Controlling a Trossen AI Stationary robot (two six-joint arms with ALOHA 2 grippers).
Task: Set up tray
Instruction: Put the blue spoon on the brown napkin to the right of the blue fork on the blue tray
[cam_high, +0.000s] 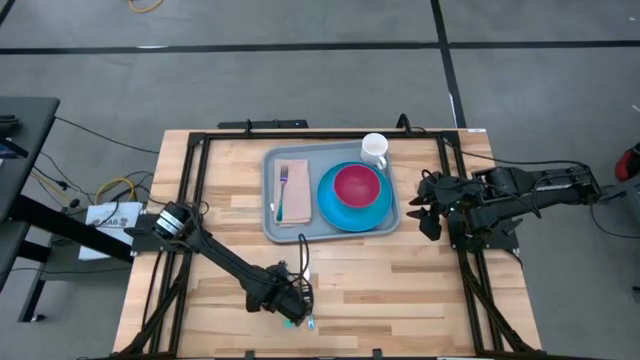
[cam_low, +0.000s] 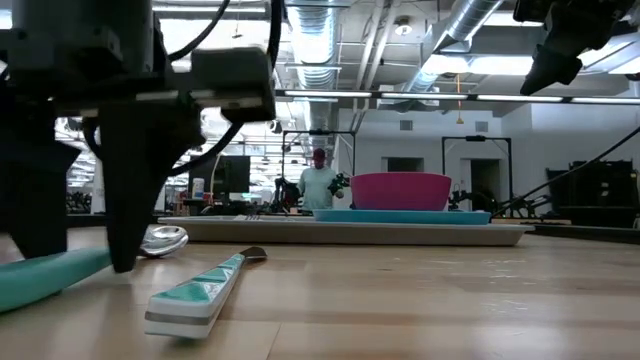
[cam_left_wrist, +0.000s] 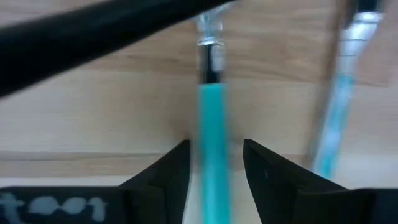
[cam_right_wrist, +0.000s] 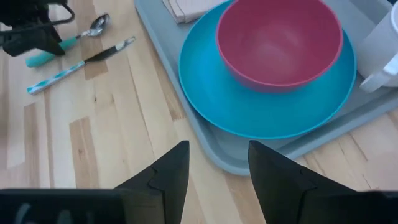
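Observation:
The grey-blue tray (cam_high: 270, 205) lies at the table's middle with a tan napkin (cam_high: 297, 195), a fork (cam_high: 282, 190), a blue plate (cam_high: 345, 213), a pink bowl (cam_high: 357, 185) and a white mug (cam_high: 374, 150) on it. A teal-handled spoon (cam_left_wrist: 211, 112) and a knife (cam_left_wrist: 339, 106) lie flat on the wood near the table's near edge. My left gripper (cam_left_wrist: 216, 162) is open and low over the spoon, one finger on each side of its handle. My right gripper (cam_right_wrist: 217, 162) is open and hovers off the tray's right edge.
A black frame (cam_high: 195, 180) runs around the tabletop. Bare wood (cam_high: 400, 290) lies between the tray and the near edge. In the low view a person (cam_low: 318, 185) stands far off in the room behind the table.

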